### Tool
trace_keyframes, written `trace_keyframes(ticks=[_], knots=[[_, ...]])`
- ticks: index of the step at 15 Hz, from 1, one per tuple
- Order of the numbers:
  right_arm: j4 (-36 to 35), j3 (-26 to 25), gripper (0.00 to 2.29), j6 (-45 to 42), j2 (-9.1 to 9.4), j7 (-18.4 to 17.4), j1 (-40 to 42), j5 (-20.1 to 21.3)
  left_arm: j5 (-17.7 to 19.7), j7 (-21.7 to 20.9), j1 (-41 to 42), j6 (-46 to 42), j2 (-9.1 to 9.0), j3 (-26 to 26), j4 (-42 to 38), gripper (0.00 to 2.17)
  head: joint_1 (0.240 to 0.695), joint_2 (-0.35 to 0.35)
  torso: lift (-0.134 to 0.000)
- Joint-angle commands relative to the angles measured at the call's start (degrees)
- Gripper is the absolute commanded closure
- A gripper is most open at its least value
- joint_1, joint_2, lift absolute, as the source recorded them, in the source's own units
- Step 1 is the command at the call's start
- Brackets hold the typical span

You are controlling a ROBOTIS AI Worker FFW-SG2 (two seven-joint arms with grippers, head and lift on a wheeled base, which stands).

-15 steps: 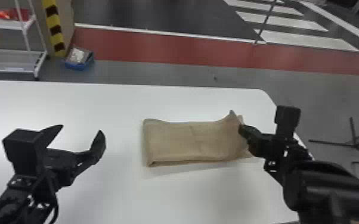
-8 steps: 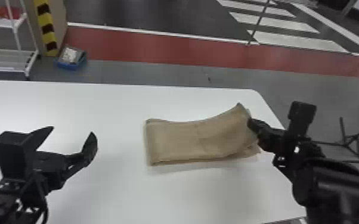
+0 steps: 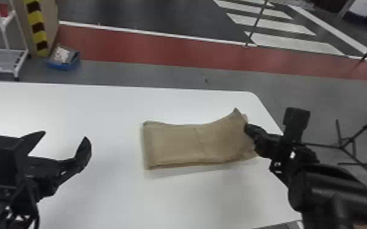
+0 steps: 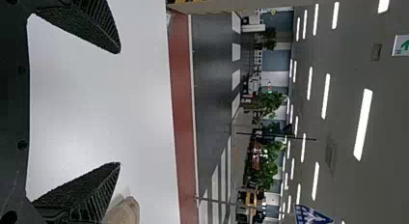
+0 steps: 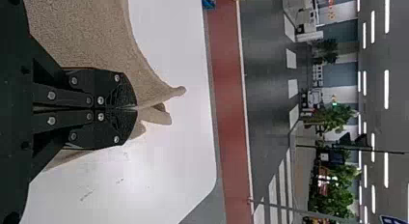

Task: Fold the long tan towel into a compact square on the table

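right pincer (image 3: pixel 247 128) closed on towel (image 5: pixel 82 31) (tan), white table (image 5: pixel 169 171)

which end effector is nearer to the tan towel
Right. The right end effector is closed on the towel at its right end, while the left end effector stands open over the table, apart from the towel's left end.
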Motion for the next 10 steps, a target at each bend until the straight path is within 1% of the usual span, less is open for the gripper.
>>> trace_keyframes(ticks=[1,2,3,4,5,7,8,9,10], knots=[[-6.9,-1.6,1.18,3.5,0.24,0.0,1.2,-2.9,0.1,0.0,0.0,0.2,0.00,0.1,-0.3,0.04,0.695,-0.294,-0.123],[-7.7,-3.2,1.18,5.0,0.15,0.0,1.2,-4.3,0.1,0.0,0.0,0.4,0.00,0.0,-0.3,0.04,0.695,-0.291,-0.123],[-7.7,-3.7,1.18,6.3,-0.29,0.0,0.4,-3.9,0.1,0.0,0.0,0.4,0.09,0.0,-0.4,0.04,0.695,-0.290,-0.123],[-6.1,-3.1,1.18,7.2,-0.99,0.2,-0.3,-1.8,0.1,0.0,0.0,0.4,0.18,0.1,-0.4,0.04,0.695,-0.294,-0.123],[-2.7,-2.1,1.18,6.1,-1.25,0.4,-0.7,0.0,0.1,-0.1,0.0,0.4,0.27,0.0,-0.2,0.04,0.695,-0.300,-0.123],[4.1,-1.7,1.16,1.0,-1.43,0.6,-2.3,2.5,0.1,-0.4,0.0,0.4,0.18,0.0,0.1,0.04,0.695,-0.313,-0.123],[7.2,-1.1,0.73,-0.2,-1.87,0.6,-3.5,4.1,0.1,-0.4,0.0,0.4,0.18,0.0,0.1,0.04,0.695,-0.317,-0.123],[9.4,-0.7,0.14,0.5,-2.31,0.8,-4.7,6.1,0.1,-0.4,0.0,0.4,0.27,0.0,0.1,0.04,0.695,-0.322,-0.123],[10.5,-0.4,0.00,1.2,-2.57,1.2,-5.2,7.5,0.1,-0.4,0.1,0.4,0.27,0.1,0.1,0.04,0.695,-0.326,-0.123]])
